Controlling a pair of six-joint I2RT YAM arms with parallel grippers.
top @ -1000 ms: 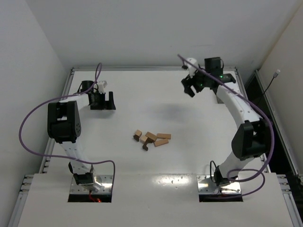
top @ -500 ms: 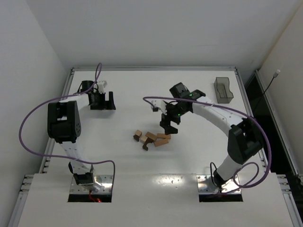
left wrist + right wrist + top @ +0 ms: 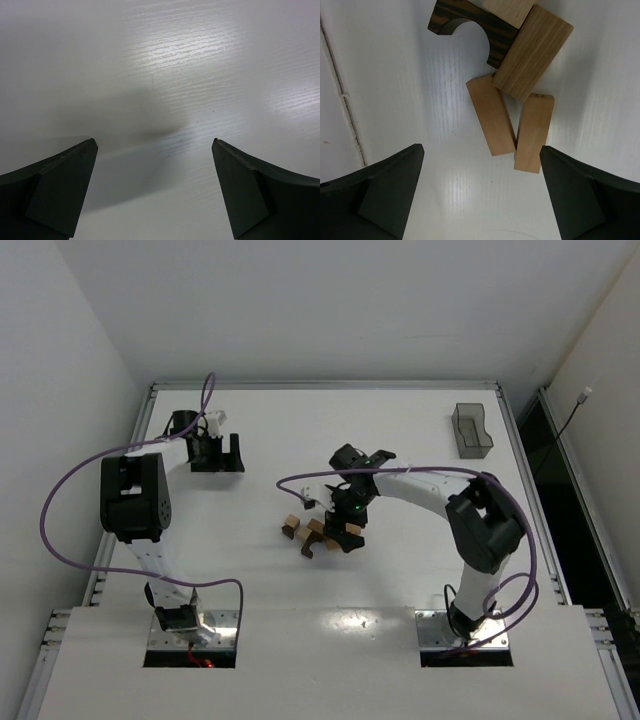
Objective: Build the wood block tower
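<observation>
while the right gripper hangs wide open and empty near the dark arch, centre one tan block before closing.

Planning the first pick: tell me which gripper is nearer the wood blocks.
Right. The right gripper hangs open directly above the wood blocks. The left gripper sits well away from them, toward the far left side of the table.
</observation>
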